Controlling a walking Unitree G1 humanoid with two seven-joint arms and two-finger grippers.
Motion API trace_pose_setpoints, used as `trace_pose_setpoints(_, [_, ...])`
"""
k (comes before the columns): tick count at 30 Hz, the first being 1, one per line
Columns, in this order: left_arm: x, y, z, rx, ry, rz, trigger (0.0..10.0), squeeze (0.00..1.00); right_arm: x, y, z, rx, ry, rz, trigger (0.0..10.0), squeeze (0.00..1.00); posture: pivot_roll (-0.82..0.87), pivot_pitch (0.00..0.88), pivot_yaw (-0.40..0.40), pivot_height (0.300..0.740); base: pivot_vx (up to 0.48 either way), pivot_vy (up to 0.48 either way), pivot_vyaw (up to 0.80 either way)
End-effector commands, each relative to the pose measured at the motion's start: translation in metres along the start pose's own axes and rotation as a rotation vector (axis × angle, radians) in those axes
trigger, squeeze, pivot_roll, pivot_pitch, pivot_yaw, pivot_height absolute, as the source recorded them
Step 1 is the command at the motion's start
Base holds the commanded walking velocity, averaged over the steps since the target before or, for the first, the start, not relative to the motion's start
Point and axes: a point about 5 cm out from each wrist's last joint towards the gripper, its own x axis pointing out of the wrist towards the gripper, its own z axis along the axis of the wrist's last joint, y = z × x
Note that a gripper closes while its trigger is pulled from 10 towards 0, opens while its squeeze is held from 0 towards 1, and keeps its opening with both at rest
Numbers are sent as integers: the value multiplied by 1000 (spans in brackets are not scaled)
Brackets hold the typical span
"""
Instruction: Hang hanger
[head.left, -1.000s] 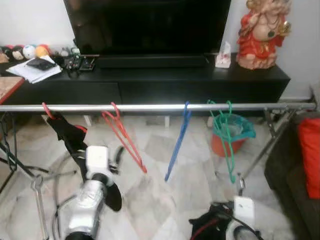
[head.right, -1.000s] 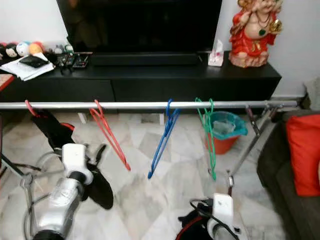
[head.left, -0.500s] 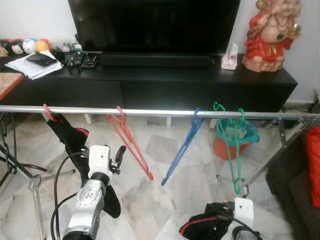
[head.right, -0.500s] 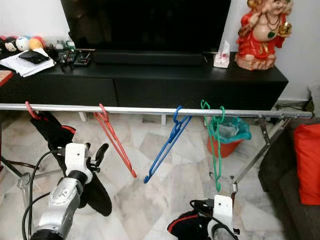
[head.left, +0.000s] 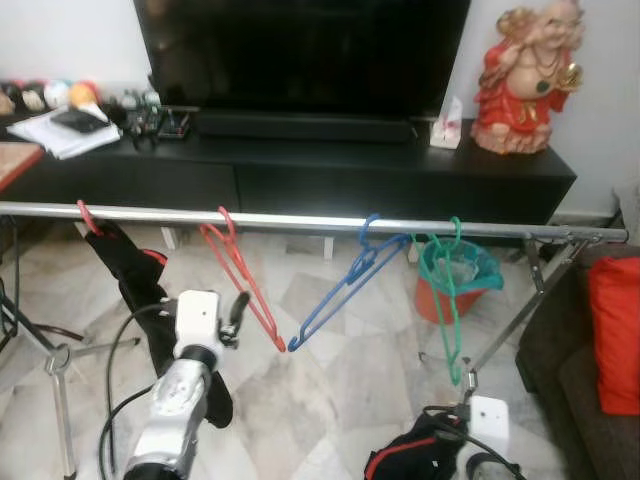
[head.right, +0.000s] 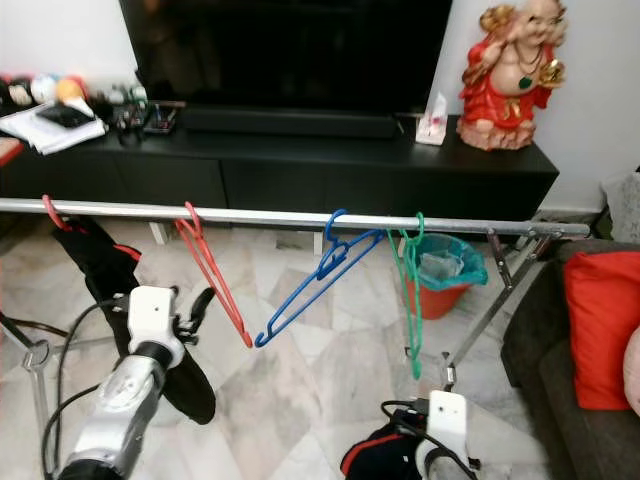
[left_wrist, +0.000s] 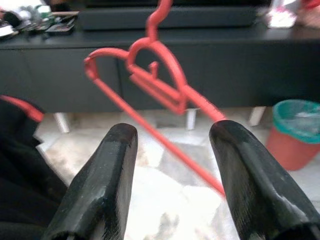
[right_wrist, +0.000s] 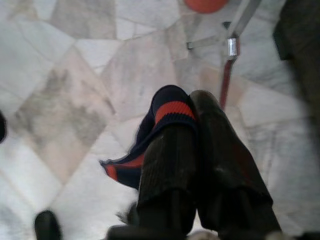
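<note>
1. Long black low cabinet (head.left: 400, 180) against the wall, bearing a large black television screen (head.left: 300, 55) and a red and gold laughing figurine (head.left: 525, 80) at its right end
2. Silver metal clothes rail (head.left: 300, 219) running across the room in front of the cabinet, on angled legs over pale marble floor tiles (head.left: 340, 380)
3. Black garment with red trim (head.left: 135, 280) hanging near the rail's left end
4. Red plastic hanger (head.left: 240, 275), hooked on the rail, tilted, just beyond the left gripper (left_wrist: 172, 175); fingers spread wide, empty, hanger seen between them but untouched
5. Blue plastic hanger (head.left: 345, 285), hooked mid-rail, swung out at a slant
6. Green plastic hanger (head.left: 448, 300), hooked right of the blue one, hanging straight
7. Orange bin with teal liner (head.left: 470, 275) on the floor behind the green hanger
8. Right gripper (right_wrist: 192, 145), well above the floor, clamped on a dark navy cloth with red stripe (right_wrist: 162, 120)
</note>
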Motion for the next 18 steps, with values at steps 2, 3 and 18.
trace_pose_setpoints(2, [3, -4, 2, -6, 2, -5, 10000, 0, 1, -5, 4, -6, -14, -10, 10000, 0, -126, 0, -7, 740, 0, 0, 0])
trace_pose_setpoints(3, [3, -4, 2, -6, 2, -5, 10000, 0, 1, -5, 4, -6, -14, -10, 10000, 0, -126, 0, -7, 740, 0, 0, 0])
trace_pose_setpoints(18, [5, -5, 6, -9, -9, -5, 10000, 0, 1, -6, 2, -5, -4, -6, 10000, 0, -124, 0, -9, 740, 0, 0, 0])
